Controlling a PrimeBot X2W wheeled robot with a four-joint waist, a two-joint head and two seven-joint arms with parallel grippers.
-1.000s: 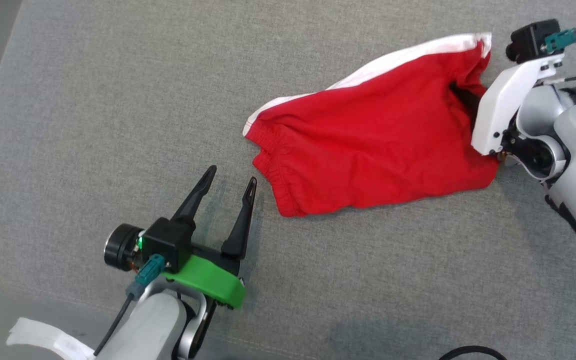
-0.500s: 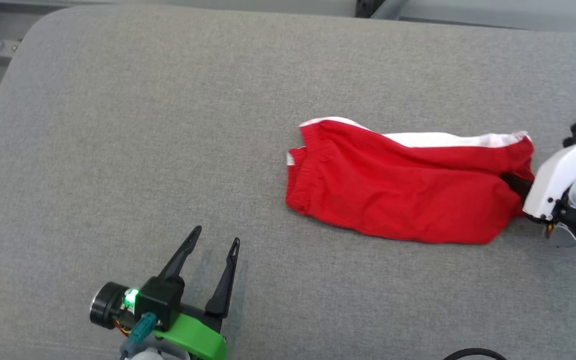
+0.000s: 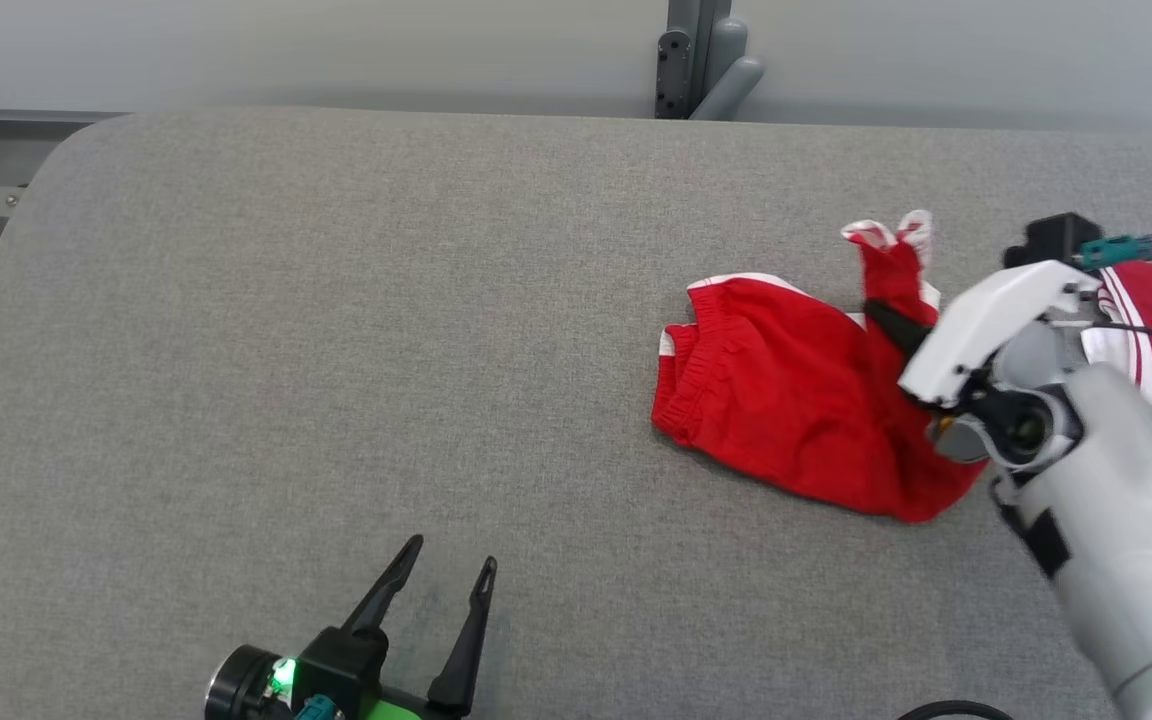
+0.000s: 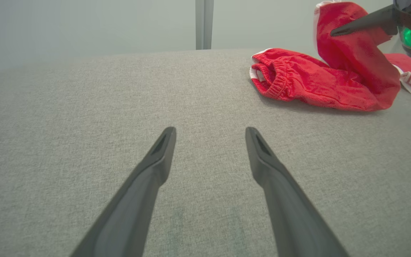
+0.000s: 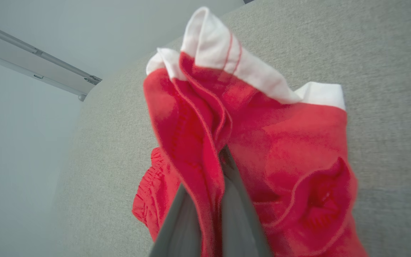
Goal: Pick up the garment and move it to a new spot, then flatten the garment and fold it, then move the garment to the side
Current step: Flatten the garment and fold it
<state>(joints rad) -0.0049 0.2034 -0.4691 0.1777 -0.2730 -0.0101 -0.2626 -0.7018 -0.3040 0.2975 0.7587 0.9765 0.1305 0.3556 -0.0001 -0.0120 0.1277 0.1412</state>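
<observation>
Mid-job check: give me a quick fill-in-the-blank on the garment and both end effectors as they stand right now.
1. The garment is mostly ___ in colour.
2. The right end effector is ___ on the garment's raised end.
3. The left end effector stands ___ over the grey surface, holding nothing.
4. The band along the garment's raised end is ___.
Missing words: red; shut; open; white.

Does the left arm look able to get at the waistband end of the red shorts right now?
Probably yes. Bare grey surface lies between the left arm, jaws open, and the waistband of the red shorts. The right arm, jaws shut, grips the opposite leg end, off that path.
</observation>
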